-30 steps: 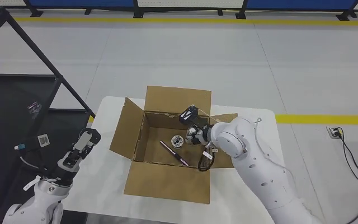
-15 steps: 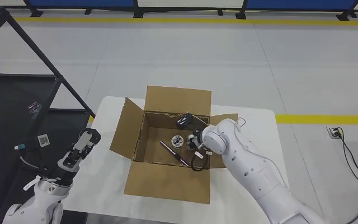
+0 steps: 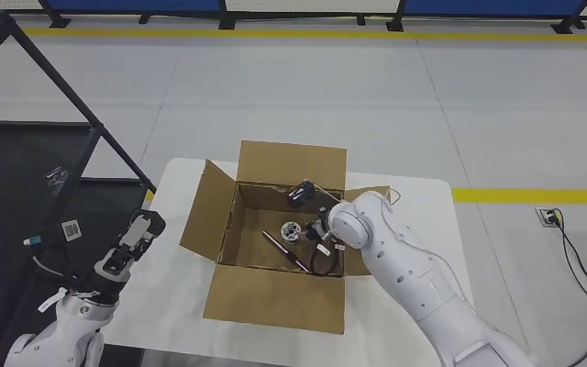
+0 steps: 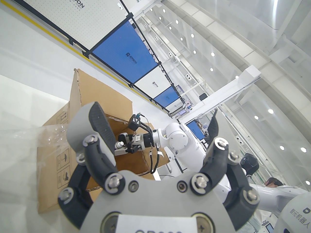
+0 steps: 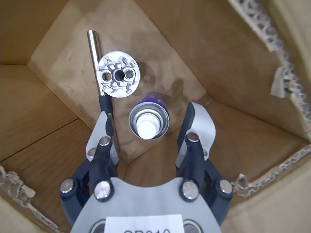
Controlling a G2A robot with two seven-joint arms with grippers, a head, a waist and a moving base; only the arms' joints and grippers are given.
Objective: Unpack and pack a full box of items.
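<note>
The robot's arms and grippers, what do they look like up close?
Both arms, the right arm and the left arm, have smooth white rounded shells. A thin black cable loops by the right wrist. The left gripper and right gripper match: two curved fingers, pale grey outside with dark ribbed pads, on dark linkages with shiny bolts, on a grey plate with a white label.

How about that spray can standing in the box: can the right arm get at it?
Probably yes. The right claw is open inside the box, just above the upright spray can, with nothing between them; the disc and rod lie off to the side.
</note>
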